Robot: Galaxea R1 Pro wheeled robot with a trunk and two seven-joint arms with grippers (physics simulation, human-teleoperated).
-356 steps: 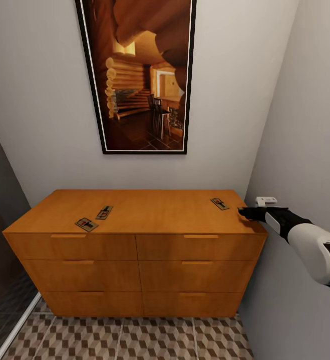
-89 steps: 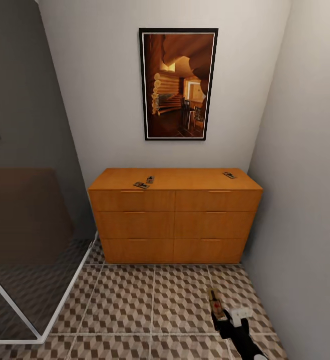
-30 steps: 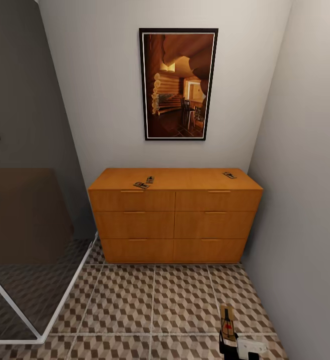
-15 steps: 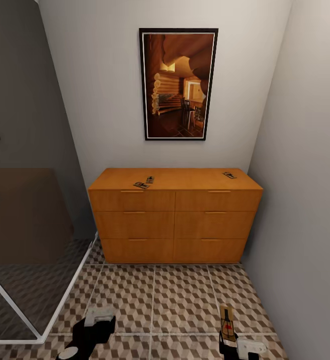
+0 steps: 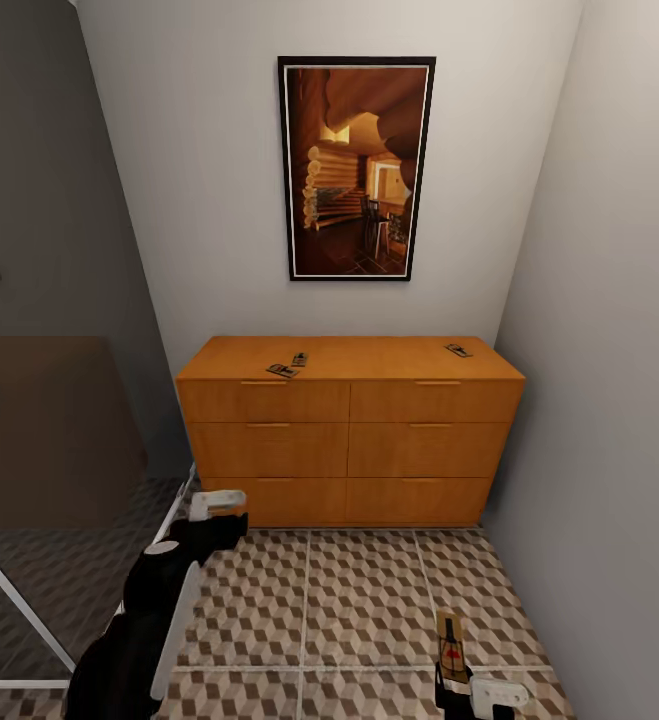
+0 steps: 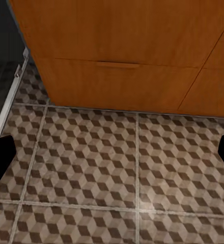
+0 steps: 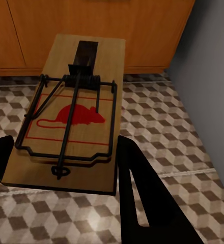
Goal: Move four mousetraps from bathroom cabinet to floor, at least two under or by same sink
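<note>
Three mousetraps lie on the orange-brown cabinet (image 5: pixel 349 440): two (image 5: pixel 282 370) (image 5: pixel 299 358) near its left front and one (image 5: pixel 458 350) at the right back. A fourth mousetrap (image 5: pixel 452 643), tan with a red mouse print (image 7: pixel 71 117), is held low over the patterned floor (image 5: pixel 359 600) with my right gripper (image 5: pixel 456 678) (image 7: pixel 66 145) shut on it, close to the right wall. My left gripper (image 5: pixel 224 512) (image 6: pixel 117 147) is open and holds nothing, above the tiles in front of the cabinet's bottom left drawer (image 6: pixel 117 81). The sink is out of view.
A glass partition with a white frame (image 5: pixel 29 615) runs along the left. The grey wall (image 5: pixel 609 450) closes the right side. A framed picture (image 5: pixel 357 167) hangs above the cabinet. Open tiles lie between my two arms.
My left arm has risen into the head view and reached forward toward the cabinet's base. The right gripper stays put with the mousetrap in it.
</note>
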